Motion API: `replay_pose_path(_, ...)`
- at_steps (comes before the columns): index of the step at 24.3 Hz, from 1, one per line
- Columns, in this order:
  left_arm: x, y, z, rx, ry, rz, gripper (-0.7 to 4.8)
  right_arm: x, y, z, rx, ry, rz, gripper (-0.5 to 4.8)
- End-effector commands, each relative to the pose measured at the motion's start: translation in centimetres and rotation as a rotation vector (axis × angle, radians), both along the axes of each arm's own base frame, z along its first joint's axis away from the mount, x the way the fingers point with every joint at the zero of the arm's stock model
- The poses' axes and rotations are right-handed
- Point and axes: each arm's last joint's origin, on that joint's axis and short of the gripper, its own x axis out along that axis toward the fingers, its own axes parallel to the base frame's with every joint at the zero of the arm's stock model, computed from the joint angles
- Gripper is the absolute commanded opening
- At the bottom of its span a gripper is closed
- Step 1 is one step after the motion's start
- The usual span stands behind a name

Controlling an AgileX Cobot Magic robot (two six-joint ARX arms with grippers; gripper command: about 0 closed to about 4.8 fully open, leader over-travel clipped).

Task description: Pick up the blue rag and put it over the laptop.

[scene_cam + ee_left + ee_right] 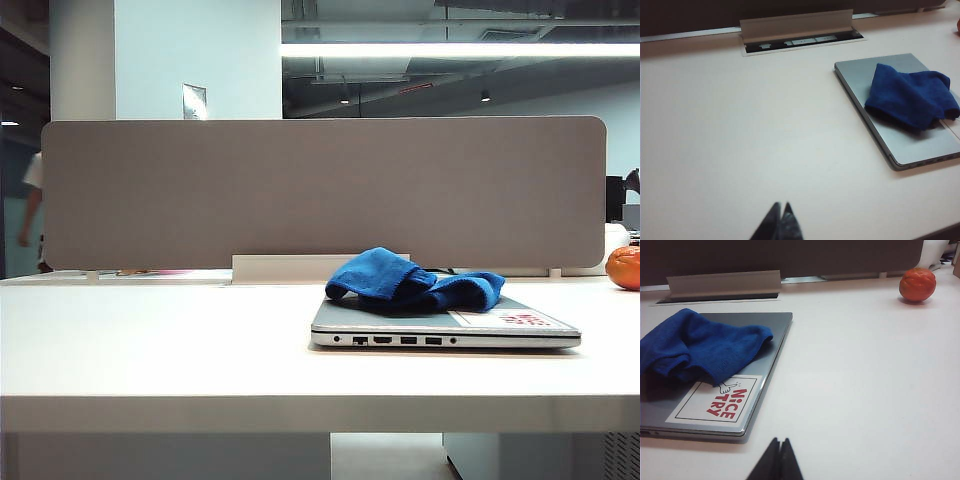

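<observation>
Left gripper (pixel 781 212): well above bare table (pixel 740 130), near edge; fingertips met at a point, nothing between them, touching nothing. Well apart from the laptop.

Right gripper (pixel 779 450): likewise pinched together and empty, above the table just short of the laptop's front corner; no contact seen.

Laptop (pixel 520 333): lid closed, flat on the table, right of centre in the exterior view. White sticker (pixel 722 401) with red print on the lid's near corner, uncovered.

Rag (pixel 400 280): blue, bunched in loose folds on the lid, lying across its rear half; one fold reached the sticker's edge. Not held by either gripper.

Orange fruit (pixel 917 285): far right, well apart from the laptop, not involved.

Cable tray (pixel 800 30): at the table's back edge, below the grey divider (pixel 320 190).

Progress, as judged: rag picked and placed, task essentially done. Cover was partial, the rag crumpled rather than spread; nothing further appeared necessary unless fuller coverage were wanted.
</observation>
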Motion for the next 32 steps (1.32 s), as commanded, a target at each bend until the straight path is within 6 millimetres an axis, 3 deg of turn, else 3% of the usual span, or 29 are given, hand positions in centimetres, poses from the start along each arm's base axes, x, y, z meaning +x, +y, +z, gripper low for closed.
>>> replay_pose_path(1,-0.1,0.0,0.1,-0.003,-0.01,-0.001,-0.06,0.0,0.0,-0.1,0.001,-0.008,0.004,-0.01)
replay_pose_path(6,-0.2,0.1,0.2,0.014,-0.019,-0.004,-0.06,0.0,0.0,-0.1,0.001,-0.008,0.004,-0.01)
replay_pose_path(12,0.9,0.1,-0.7,0.035,-0.113,0.107,-0.06,0.0,0.0,-0.1,0.001,-0.008,0.004,0.0)
replay_pose_path(21,2.4,1.3,-5.0,0.028,-0.136,0.23,-0.06,0.0,0.0,-0.1,0.001,-0.009,0.004,-0.01)
replay_pose_path(26,2.1,2.0,-6.5,0.024,-0.143,0.274,-0.06,0.0,0.0,-0.1,0.001,-0.008,0.004,-0.01)
replay_pose_path(32,1.1,2.7,-8.2,-0.009,-0.267,0.328,-0.06,0.0,0.0,-0.1,0.001,-0.008,0.004,-0.01)
